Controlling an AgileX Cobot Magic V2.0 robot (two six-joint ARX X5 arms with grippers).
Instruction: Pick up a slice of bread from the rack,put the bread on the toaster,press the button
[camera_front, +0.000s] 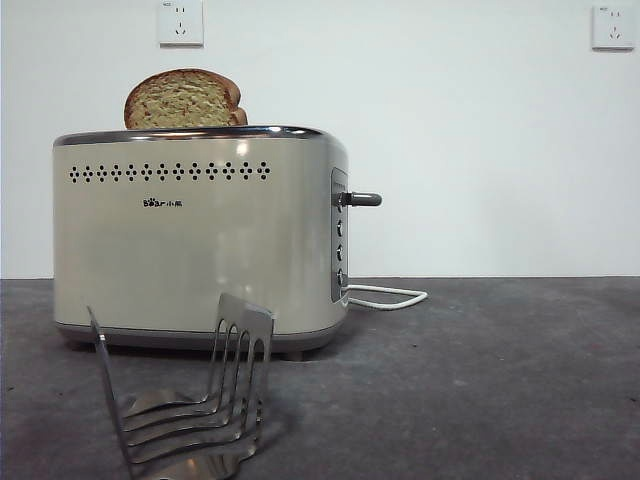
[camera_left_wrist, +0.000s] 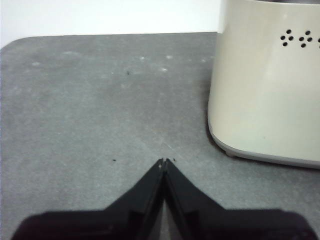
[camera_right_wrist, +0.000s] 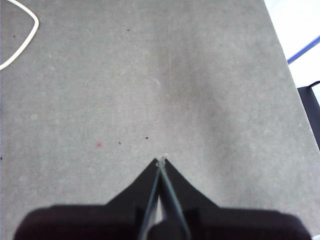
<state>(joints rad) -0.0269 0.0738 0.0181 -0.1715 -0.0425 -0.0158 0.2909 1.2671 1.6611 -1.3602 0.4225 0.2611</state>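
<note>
Rack (camera_front: 190, 400): nearest the front camera, a shiny silver stand with arch-topped dividers, standing on the tabletop (camera_front: 500, 380) just before the toaster. I see no slice left in it.
Slice of bread (camera_front: 185, 100): seated in the toaster's top slot, its domed upper half showing above the chrome rim. I take it to stand upright because the slot walls hold it.
Look of the bread: thick cut, dark brown crust, tan speckled crumb, rounded top.
Toaster (camera_front: 200, 250): large, cream-beige, with a row of small dots and a small dark logo. Its grey side panel carries a lever (camera_front: 362, 199) sitting high, so I judge the button step is not yet done.
Cord (camera_front: 390, 297): white, looping on the tabletop beside the toaster's panel end.
Left hand (camera_left_wrist: 164, 162): jaws pressed together, holding nothing, over bare tabletop with the toaster's corner near. I read this as a waiting pose.
Right hand (camera_right_wrist: 161, 161): jaws closed tip to tip, empty, above open tabletop with the cord at the edge of its view.
Stage, by my judgement: bread placed; pressing remains.
</note>
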